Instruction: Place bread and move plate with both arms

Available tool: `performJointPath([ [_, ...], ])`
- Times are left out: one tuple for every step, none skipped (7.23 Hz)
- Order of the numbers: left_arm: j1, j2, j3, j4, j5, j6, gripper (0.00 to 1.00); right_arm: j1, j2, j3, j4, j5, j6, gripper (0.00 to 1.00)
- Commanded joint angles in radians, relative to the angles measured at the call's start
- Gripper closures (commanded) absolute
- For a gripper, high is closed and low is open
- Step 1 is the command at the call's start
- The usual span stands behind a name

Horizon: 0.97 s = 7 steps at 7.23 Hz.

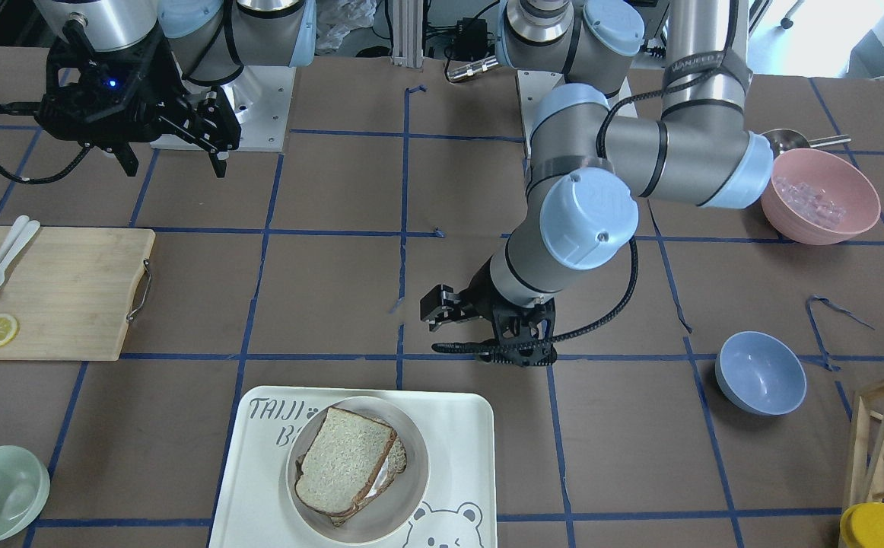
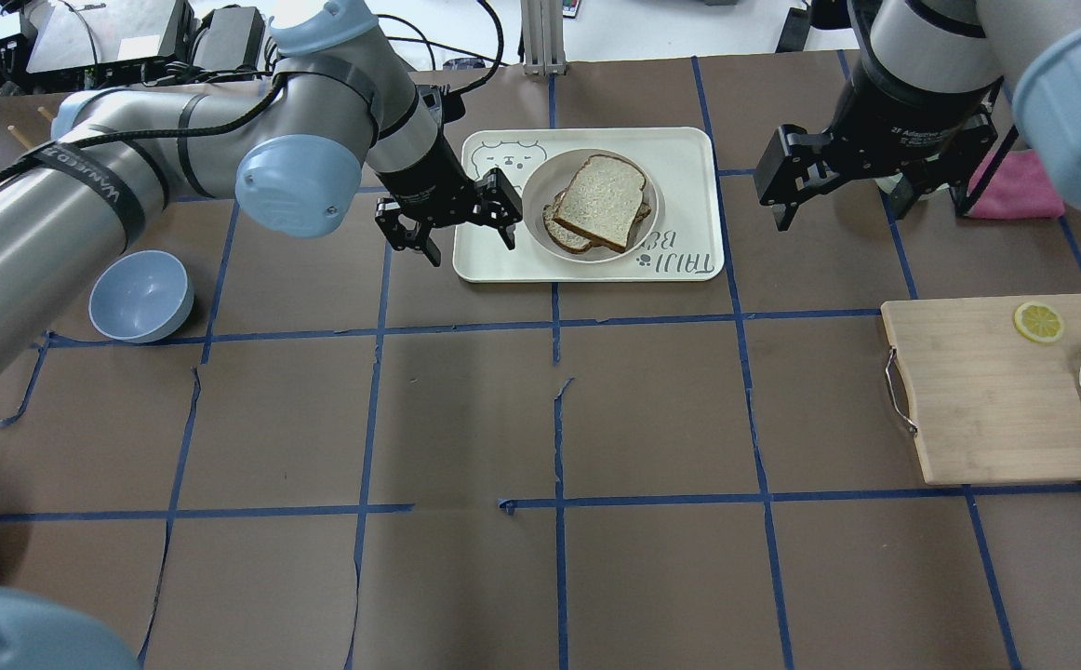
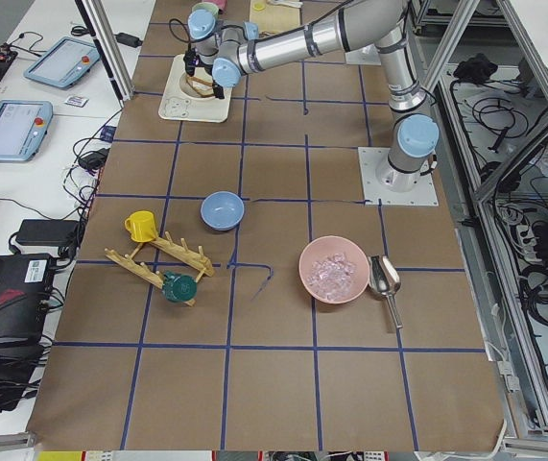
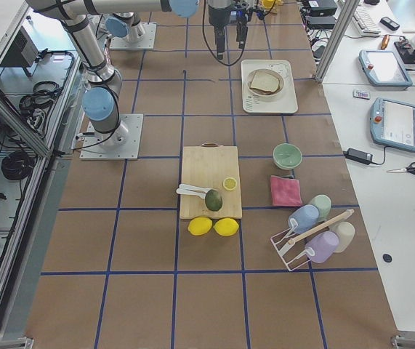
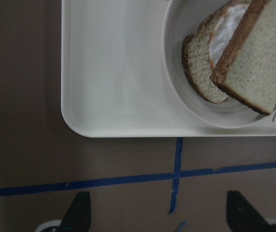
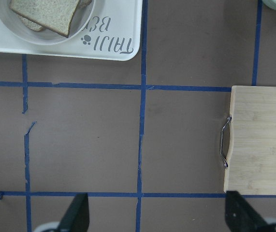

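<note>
The bread lies tilted on top of a second slice with white fried egg, both on the round off-white plate. The plate sits in the cream "TAIJI BEAR" tray. My left gripper is open and empty, hovering over the tray's corner on my left, just beside the plate. The left wrist view shows the bread and plate ahead of its spread fingertips. My right gripper is open and empty above bare table to the right of the tray.
A wooden cutting board with a lemon slice, white cutlery and an avocado lies on my right. A blue bowl sits on my left, a pink bowl near the left arm's base. A pink cloth lies beyond the right gripper.
</note>
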Motion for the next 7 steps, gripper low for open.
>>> performJointPath([
  [-0.011,0.144,-0.065,-0.125,0.031,-0.001,0.00,0.000,0.001,-0.001,-0.005,0.002,0.000,0.00],
  [-0.014,0.222,-0.111,-0.151,0.064,0.002,0.00,0.000,0.001,-0.001,-0.008,-0.004,0.000,0.00],
  [-0.014,0.288,-0.158,-0.153,0.066,0.003,0.00,-0.002,0.001,-0.001,-0.005,-0.004,0.000,0.00],
  [-0.018,0.349,-0.198,-0.153,0.069,0.003,0.00,0.000,0.001,-0.001,-0.005,-0.005,0.000,0.00],
  [-0.020,0.385,-0.224,-0.165,0.090,0.002,0.00,0.000,0.000,-0.001,-0.007,-0.005,0.002,0.00],
  [-0.020,0.405,-0.191,-0.217,0.125,0.000,0.00,0.000,0.001,-0.001,-0.002,-0.009,0.002,0.00],
  [-0.018,0.393,-0.092,-0.354,0.142,0.002,0.00,0.000,0.000,-0.002,-0.003,-0.010,0.002,0.00],
])
